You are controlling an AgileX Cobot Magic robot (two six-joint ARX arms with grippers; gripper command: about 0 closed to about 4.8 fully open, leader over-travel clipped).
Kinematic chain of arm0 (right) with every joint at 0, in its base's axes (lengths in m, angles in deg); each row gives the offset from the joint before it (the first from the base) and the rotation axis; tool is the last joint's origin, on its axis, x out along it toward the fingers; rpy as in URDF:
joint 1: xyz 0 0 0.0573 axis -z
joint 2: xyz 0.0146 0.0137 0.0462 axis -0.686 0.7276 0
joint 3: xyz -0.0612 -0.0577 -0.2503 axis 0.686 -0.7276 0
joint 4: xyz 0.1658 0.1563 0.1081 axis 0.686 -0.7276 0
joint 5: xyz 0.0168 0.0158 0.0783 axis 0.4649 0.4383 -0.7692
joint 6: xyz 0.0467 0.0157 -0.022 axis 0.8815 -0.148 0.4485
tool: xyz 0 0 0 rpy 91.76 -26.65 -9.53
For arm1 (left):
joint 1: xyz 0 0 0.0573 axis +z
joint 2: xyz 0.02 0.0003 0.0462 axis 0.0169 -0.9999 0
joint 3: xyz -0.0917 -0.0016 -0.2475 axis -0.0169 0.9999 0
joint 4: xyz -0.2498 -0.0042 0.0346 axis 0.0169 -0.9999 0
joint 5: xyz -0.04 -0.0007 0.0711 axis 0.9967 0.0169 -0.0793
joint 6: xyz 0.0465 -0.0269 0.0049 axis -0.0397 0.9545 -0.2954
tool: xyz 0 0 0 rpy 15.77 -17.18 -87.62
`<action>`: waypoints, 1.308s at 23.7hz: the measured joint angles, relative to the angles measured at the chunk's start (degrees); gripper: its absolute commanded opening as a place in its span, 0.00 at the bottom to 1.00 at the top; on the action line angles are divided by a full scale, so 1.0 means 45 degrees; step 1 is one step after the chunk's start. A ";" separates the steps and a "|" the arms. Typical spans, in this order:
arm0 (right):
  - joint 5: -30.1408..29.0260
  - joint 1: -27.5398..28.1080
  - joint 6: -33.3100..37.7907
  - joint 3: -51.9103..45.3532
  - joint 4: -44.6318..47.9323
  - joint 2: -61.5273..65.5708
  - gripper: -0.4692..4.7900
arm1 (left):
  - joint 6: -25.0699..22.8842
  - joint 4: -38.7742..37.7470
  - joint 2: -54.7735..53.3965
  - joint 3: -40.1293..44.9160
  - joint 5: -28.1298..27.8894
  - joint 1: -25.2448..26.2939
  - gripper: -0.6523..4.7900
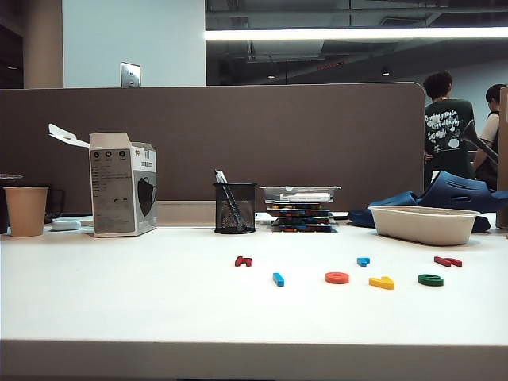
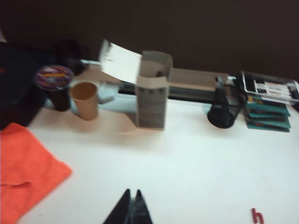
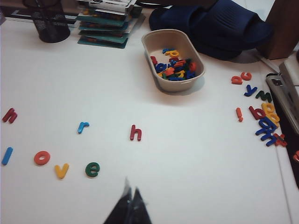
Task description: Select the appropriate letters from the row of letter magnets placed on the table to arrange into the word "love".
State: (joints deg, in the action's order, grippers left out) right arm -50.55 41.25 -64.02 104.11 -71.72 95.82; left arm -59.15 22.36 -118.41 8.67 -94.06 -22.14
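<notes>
Four letter magnets lie flat on the white table (image 3: 154, 154) in a line that reads "love" from the right wrist view: a blue l (image 3: 7, 156), an orange o (image 3: 42, 158), a yellow v (image 3: 61, 171) and a green e (image 3: 92, 169). The blue l is a straight bar, its long axis tilted slightly off upright in that view; the v points its tip toward the camera. All four lie apart from one another, off to one side of the right gripper (image 3: 130, 196), whose jaws are pressed together and hold nothing, the e nearest them. Beyond the row lie a dark red h (image 3: 9, 115), a light blue r (image 3: 83, 127) and a second dark red h (image 3: 135, 133). Farther off stands a beige tray (image 3: 154, 60) of mixed letters. The left gripper (image 2: 132, 198) hovers over bare table, jaws pressed together, with a dark red h to one side of them.
</notes>
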 measured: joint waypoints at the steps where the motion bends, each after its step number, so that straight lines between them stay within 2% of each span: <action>1: 0.0000 -0.0044 -0.0005 -0.0121 0.0029 -0.0194 0.08 | -0.0068 -0.0146 0.0272 0.0000 -0.0010 0.0078 0.11; 7: 0.0000 -0.0039 0.0044 -0.1341 0.0087 -0.1389 0.08 | -0.0350 -0.1137 0.2234 0.0170 -0.0627 0.0087 0.11; 9: -0.0112 -0.0039 0.0049 -0.1802 0.0544 -0.2244 0.08 | -0.0379 -0.1404 0.3599 0.0627 -0.0665 0.0087 0.11; 15: -0.1661 -0.0039 0.0296 -0.2613 0.2769 -0.2725 0.08 | -0.0350 -0.1433 0.6897 0.3206 -0.0719 0.0087 0.11; 18: -0.1962 -0.0044 0.0670 -0.3109 0.3011 -0.2720 0.08 | -0.0233 -0.0913 0.8199 0.4755 -0.0699 0.0087 0.11; 20: -0.1957 -0.0039 0.0918 -0.3536 0.3079 -0.2725 0.08 | -0.0442 -0.0083 0.9020 0.6013 -0.0340 0.0087 0.11; 21: -0.1957 -0.0044 0.1001 -0.3745 0.3308 -0.2725 0.08 | -0.1039 0.1141 0.9481 0.6955 0.0233 0.0087 0.11; 26: -0.1953 -0.0087 0.1044 -0.4609 0.4512 -0.2735 0.08 | -0.2662 0.4065 0.9870 0.9437 0.2263 0.0087 0.11; 31: -0.1909 -0.0087 0.1049 -0.5819 0.5566 -0.2735 0.08 | -0.2982 0.6785 0.9860 1.1788 0.3293 0.0087 0.11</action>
State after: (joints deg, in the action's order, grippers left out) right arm -59.14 40.85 -59.29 77.93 -46.67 83.51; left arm -72.57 52.89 -74.04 61.72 -79.24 -21.75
